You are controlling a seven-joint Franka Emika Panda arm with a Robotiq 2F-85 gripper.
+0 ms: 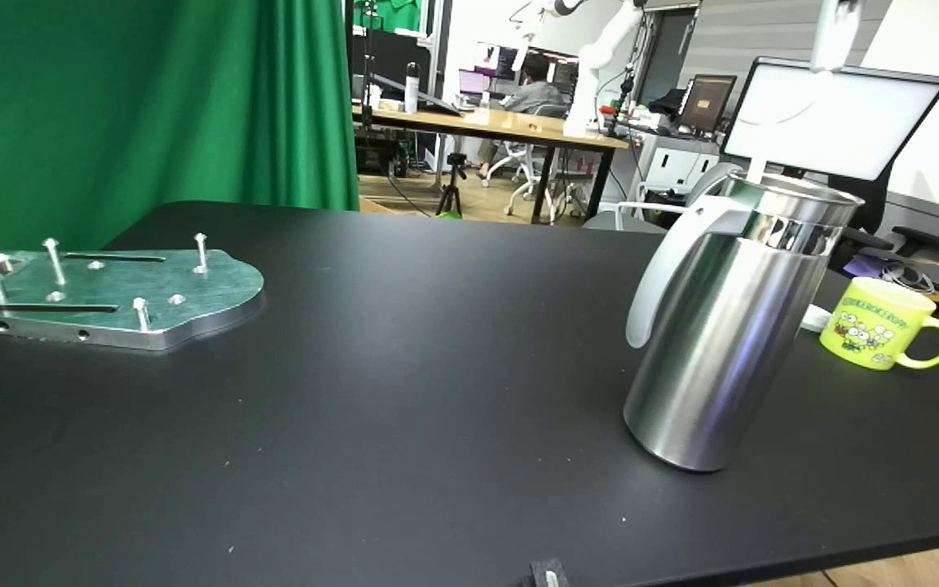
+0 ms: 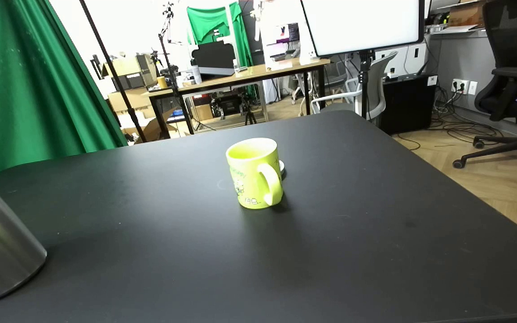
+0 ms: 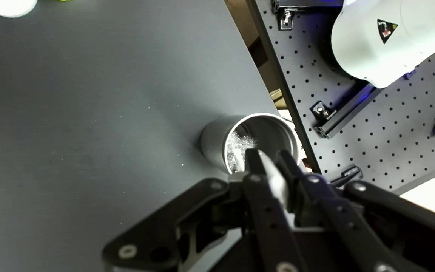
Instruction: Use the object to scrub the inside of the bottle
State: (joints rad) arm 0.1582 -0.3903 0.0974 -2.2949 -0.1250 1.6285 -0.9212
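Gripper (image 3: 271, 161) nearly closed, clamping a white-handled brush (image 3: 240, 146), bristles inside the steel bottle (image 1: 734, 342), bottle standing near the edge of the black table (image 1: 404, 367), yellow-green mug (image 1: 875, 324) well apart from it.

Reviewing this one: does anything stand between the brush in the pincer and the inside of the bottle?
Nothing visible does. In the wrist view, the brush, gripped by the pincer, reaches into the open bottle. The yellow-green mug stands well apart.

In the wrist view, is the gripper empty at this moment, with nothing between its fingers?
No, the gripper holds a white handle, which shows clamped between its two black fingers.
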